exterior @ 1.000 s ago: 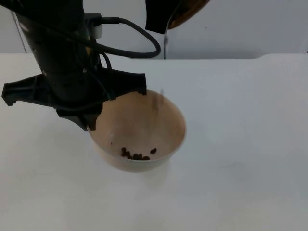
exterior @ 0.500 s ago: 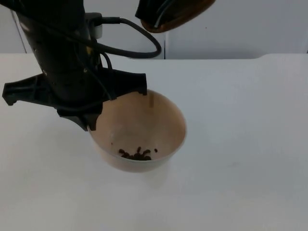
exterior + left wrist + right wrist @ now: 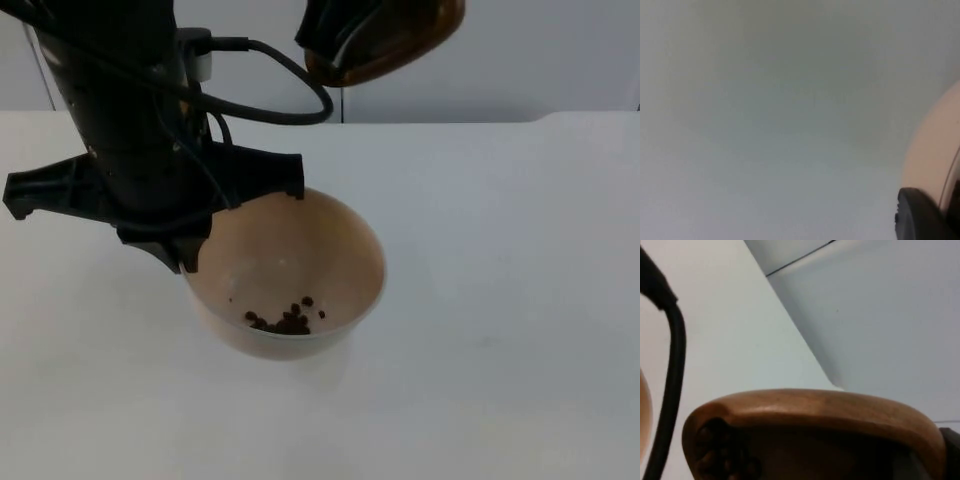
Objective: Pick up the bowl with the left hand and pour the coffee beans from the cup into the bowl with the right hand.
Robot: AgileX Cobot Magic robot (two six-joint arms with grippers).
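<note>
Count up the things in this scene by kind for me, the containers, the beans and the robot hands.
Bowls: 1, cream bowl gripped by the left hand.
Cups: 1, brown cup gripped by the right hand.
Coffee bean piles: 2, one in the bowl, one in the cup.
Hands: 2.
Total: 6.

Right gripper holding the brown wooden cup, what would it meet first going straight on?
Likely the bare white table beyond the wooden cup; depth is unclear. The right gripper hangs above the beige bowl.
</note>
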